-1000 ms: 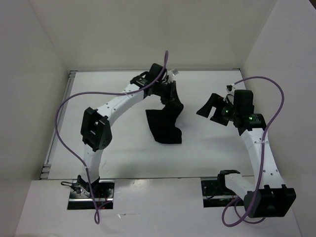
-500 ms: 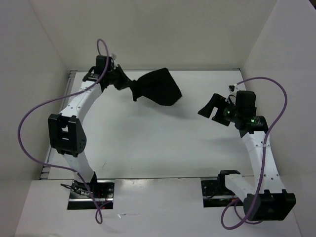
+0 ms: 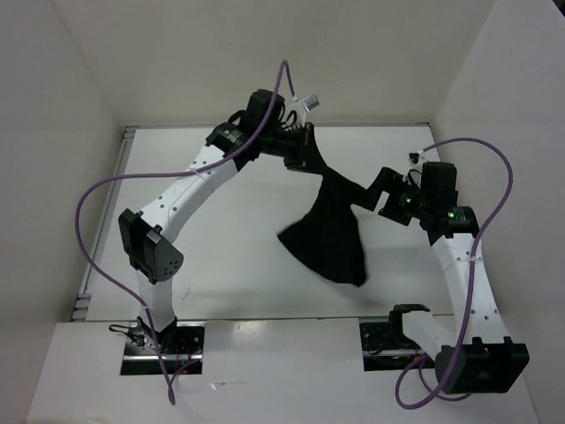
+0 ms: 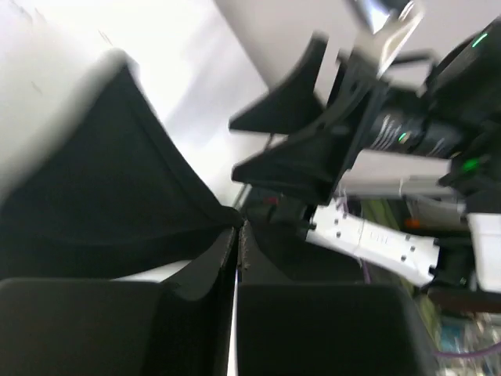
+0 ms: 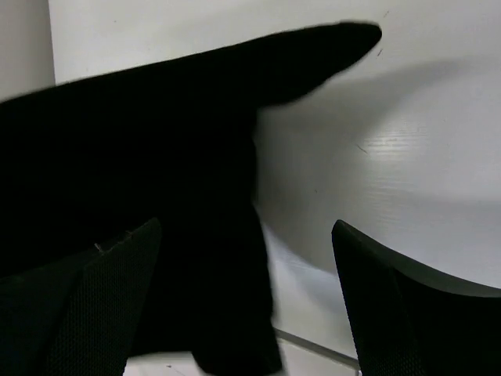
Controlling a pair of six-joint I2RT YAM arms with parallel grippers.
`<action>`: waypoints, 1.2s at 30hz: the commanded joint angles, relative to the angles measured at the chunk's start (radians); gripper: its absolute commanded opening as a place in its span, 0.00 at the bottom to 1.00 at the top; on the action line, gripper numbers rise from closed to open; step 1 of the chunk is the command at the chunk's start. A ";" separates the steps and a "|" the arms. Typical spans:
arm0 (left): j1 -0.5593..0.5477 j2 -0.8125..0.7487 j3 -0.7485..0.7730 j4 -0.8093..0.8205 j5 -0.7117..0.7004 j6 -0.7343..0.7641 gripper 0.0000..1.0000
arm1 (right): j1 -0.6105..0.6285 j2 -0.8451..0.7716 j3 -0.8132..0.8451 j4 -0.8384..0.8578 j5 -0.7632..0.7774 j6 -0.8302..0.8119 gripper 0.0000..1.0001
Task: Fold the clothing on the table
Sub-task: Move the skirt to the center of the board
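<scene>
We count one clothing (image 3: 328,238), one table (image 3: 221,265), two grippers. Left gripper (image 3: 305,159) is clamped on the clothing's top end, and the rest trails toward 5 o'clock, right of table centre. Right gripper (image 3: 378,196) has jaws wide apart, holds nothing, and sits at the cloth's 2 o'clock edge. Half a second back the left gripper held the cloth at 11 o'clock. The right arm is unmoved.

The white table (image 3: 221,256) is plain and smooth. At its near edge a black base plate (image 3: 161,346) sits at 7 o'clock, with a second at 5 o'clock. The black clothing (image 3: 331,238) spreads toward 4 o'clock of centre; whether its hem touches the surface cannot be told.
</scene>
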 commanded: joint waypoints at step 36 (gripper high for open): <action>0.242 -0.120 -0.920 0.235 -0.308 -0.099 0.00 | 0.177 0.258 -0.111 0.078 0.021 0.090 0.47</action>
